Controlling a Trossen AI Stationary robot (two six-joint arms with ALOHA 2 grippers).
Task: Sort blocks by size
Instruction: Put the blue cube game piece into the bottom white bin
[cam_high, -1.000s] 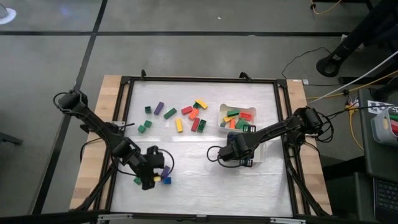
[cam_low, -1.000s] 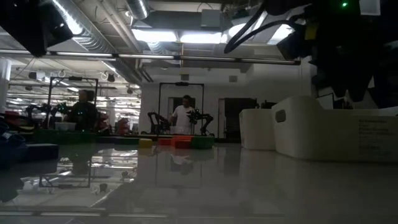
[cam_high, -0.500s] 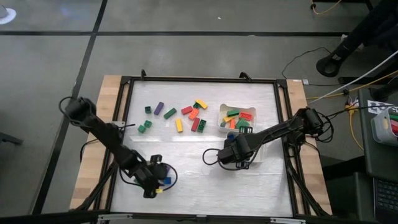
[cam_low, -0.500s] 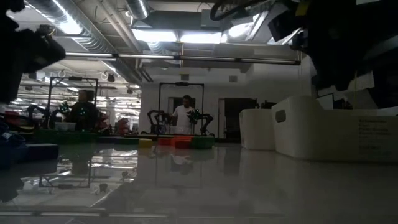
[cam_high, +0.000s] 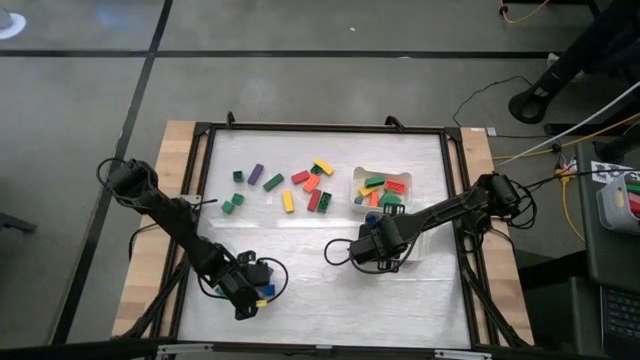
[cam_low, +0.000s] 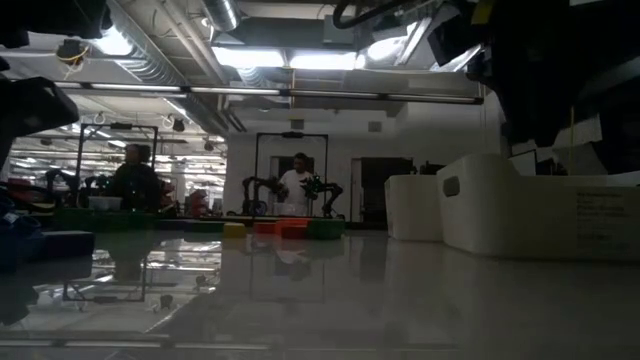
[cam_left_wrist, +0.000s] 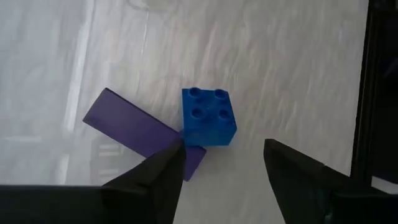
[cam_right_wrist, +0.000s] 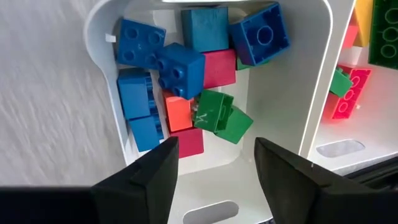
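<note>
Blocks (cam_high: 300, 186) lie scattered across the far middle of your table (cam_high: 320, 300), red, green, yellow, orange and purple, well apart from both arms. Your left gripper (cam_left_wrist: 221, 165) hangs low over the near left part of the table with its fingers (cam_left_wrist: 155, 180) spread and nothing between them; just past the tips sit a blue cube (cam_left_wrist: 208, 116) and a purple bar (cam_left_wrist: 140, 132), touching each other at one corner. In the high view that gripper (cam_high: 243, 297) covers most of this small cluster, with a bit of blue and yellow showing beside it. Your right gripper (cam_right_wrist: 214, 165) hovers over a white tray (cam_right_wrist: 106, 37) with its jaws apart and empty; the tray holds short cubes in blue, red, green and orange (cam_right_wrist: 180, 74). Beside it, a second white tray (cam_high: 360, 178) holds longer bricks in red, green and yellow.
</note>
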